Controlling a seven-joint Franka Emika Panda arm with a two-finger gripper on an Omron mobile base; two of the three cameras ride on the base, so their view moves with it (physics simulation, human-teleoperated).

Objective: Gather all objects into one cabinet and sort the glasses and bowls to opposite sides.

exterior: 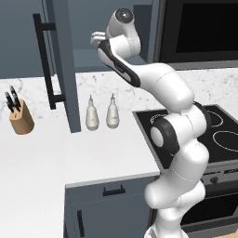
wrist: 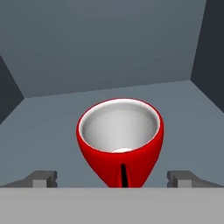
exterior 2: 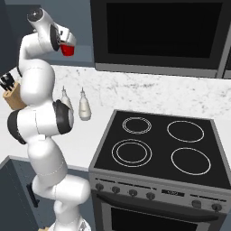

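At the left, the cabinet (exterior: 93, 28) hangs open over the counter (exterior: 42, 153), its door (exterior: 62, 65) swung out above a knife block (exterior: 21, 118) and two bottles (exterior: 92, 114). The arm reaches up into the opening, right of the door. In the hand view the left fingertip (wrist: 41, 178) and the right one stand wide apart, each well clear of the red cup (wrist: 120, 142) between them, so the gripper (wrist: 113, 178) is released and grasps nothing. The cup appears to rest upright on the shelf (wrist: 48, 127), roughly mid-width, with the side walls near on either hand. I judge this to be the setting-down of the cup. To do it well, the hand should draw straight back along its own line with the jaws kept wide, so neither tip clips the narrow foot or the handle, which faces the hand. It must also stay clear of the door edge on the way out. The cup is white inside and holds nothing. The shelf around it is bare, leaving room for the other cups beside it and the bowl at the opposite end. The stove (exterior: 218, 135) lies to the right, away from the work.
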